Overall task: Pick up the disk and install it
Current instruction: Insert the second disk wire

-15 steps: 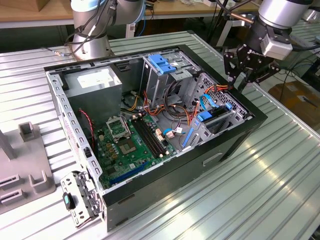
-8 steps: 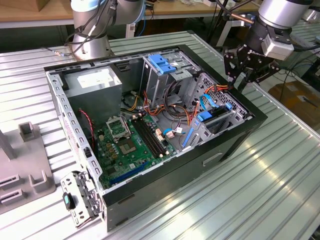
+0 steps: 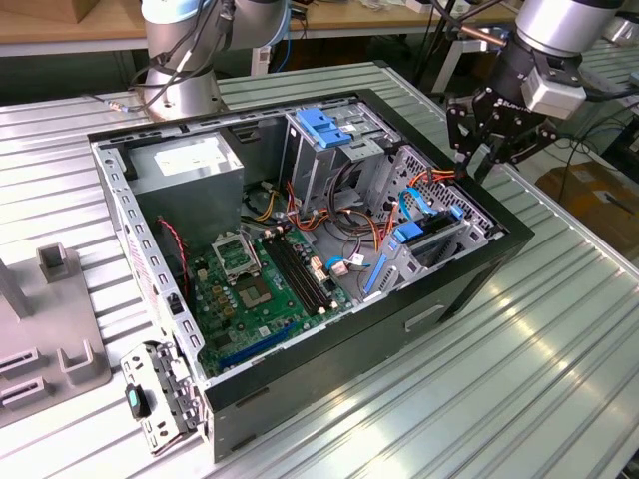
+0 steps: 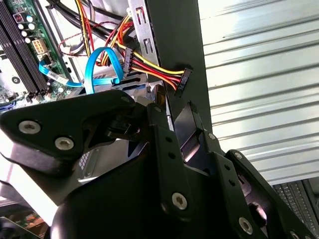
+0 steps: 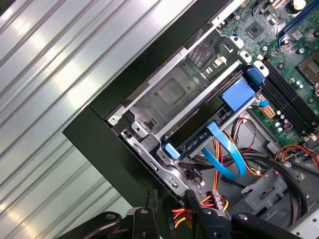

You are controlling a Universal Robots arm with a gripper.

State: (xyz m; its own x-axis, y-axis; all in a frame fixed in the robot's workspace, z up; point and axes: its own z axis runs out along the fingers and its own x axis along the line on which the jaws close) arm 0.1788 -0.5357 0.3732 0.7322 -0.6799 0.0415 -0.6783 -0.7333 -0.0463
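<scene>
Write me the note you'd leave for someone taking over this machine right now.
End effector: hanging above the corner of the open computer case at the exterior view's right, carrying nothing that I can see.
Disk: what looks like it, with blue side rails, sits in the drive bay just below; its label is hidden.
Done: the disk seems placed in the bay.
Left: whether it is fully seated can't be told; the power plugs lie loose.
</scene>
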